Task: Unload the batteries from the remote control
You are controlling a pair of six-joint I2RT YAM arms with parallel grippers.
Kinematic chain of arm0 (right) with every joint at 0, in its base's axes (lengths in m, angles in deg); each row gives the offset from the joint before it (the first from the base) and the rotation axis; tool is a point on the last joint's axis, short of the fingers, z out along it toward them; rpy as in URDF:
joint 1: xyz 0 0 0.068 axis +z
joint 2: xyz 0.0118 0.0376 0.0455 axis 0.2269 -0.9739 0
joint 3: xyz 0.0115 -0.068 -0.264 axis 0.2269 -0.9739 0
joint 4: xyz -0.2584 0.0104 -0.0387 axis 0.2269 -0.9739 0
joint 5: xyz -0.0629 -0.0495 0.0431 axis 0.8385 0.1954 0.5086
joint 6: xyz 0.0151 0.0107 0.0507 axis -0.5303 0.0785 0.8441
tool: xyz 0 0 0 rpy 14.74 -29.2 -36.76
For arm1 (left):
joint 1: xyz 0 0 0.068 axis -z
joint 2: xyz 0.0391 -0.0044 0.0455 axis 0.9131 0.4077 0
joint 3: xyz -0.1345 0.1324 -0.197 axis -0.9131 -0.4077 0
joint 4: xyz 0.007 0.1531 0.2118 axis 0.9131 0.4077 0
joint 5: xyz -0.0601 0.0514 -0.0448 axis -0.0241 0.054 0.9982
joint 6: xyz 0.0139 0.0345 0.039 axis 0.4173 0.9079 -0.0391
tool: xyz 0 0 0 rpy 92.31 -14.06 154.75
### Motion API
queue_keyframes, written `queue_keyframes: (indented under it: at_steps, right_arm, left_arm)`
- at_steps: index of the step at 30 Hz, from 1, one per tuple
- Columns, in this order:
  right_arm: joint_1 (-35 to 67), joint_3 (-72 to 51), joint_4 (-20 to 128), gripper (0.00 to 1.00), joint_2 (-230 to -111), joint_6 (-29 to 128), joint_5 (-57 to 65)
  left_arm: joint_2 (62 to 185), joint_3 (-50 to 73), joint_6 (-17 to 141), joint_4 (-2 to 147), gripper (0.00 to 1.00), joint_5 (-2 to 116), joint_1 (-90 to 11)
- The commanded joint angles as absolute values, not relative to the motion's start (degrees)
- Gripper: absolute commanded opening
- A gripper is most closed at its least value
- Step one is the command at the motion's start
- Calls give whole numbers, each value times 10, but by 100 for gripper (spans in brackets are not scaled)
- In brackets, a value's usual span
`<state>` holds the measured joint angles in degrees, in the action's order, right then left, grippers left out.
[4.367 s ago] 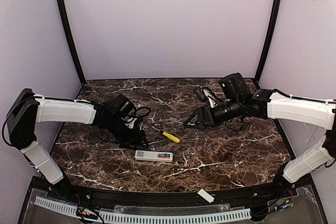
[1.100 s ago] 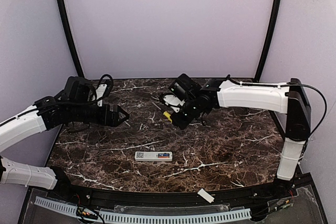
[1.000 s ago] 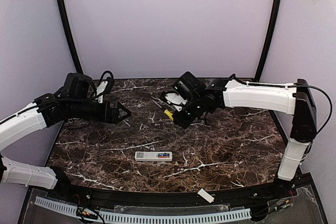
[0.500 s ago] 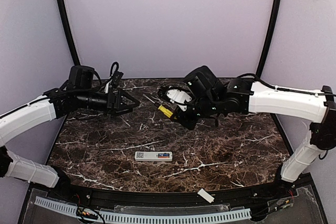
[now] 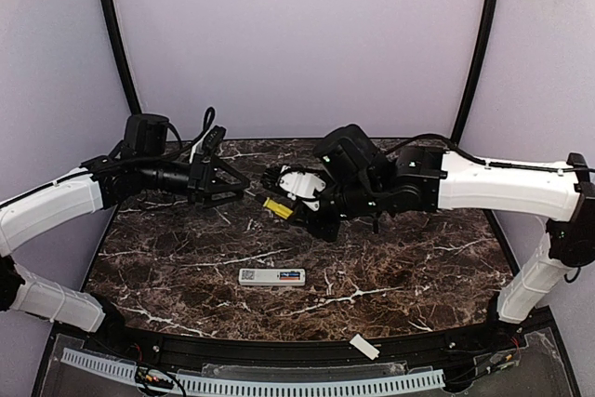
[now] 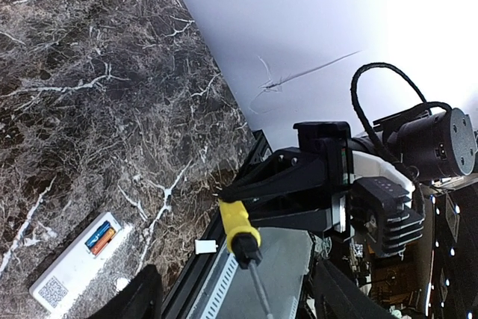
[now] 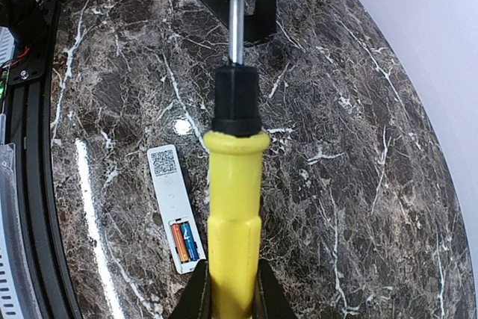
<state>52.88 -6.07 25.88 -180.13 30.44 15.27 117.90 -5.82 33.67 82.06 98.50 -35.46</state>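
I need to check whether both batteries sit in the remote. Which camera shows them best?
The right wrist view: the batteries, orange and blue, lie side by side in the remote's open bay, large, beside the screwdriver. The left wrist view shows them smaller and slanted; the top view shows only a coloured speck.

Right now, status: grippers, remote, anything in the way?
Left gripper open, empty. Right gripper shut on screwdriver handle, held in the air. Remote flat on table, both batteries in the open bay. Nothing on the remote.
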Motion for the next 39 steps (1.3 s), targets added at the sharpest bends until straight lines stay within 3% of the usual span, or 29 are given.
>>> queue_keyframes:
  at_steps: [1, 9, 18, 28, 30, 32, 36, 38, 39]
  right_arm:
    - [538, -36, 278, 0, -1812, 288, 163]
    - [549, -20, 274, 0, -1825, 287, 165]
    - [554, -9, 267, 0, -1836, 286, 168]
    - [557, 1, 257, 0, -1848, 289, 179]
    - [557, 1, 256, 0, -1848, 290, 180]
    - [558, 2, 256, 0, -1848, 293, 183]
    - [560, 6, 254, 0, -1851, 305, 198]
    - [561, 10, 251, 10, -1852, 316, 205]
    - [561, 12, 250, 26, -1852, 321, 207]
  left_arm:
    - [1181, -68, 322, 788, 65, 1008, -353]
    - [1191, -74, 326, 776, 59, 1016, -326]
    - [1196, -66, 341, 796, 40, 1004, -311]
    - [1191, -63, 356, 824, 30, 998, -311]
    - [1189, -64, 358, 828, 22, 995, -311]
    - [1188, -63, 359, 831, 7, 990, -311]
    - [1189, -63, 360, 835, 1, 982, -310]
    - [1189, -63, 360, 833, 0, 979, -310]
    - [1189, -63, 361, 831, 0, 979, -310]
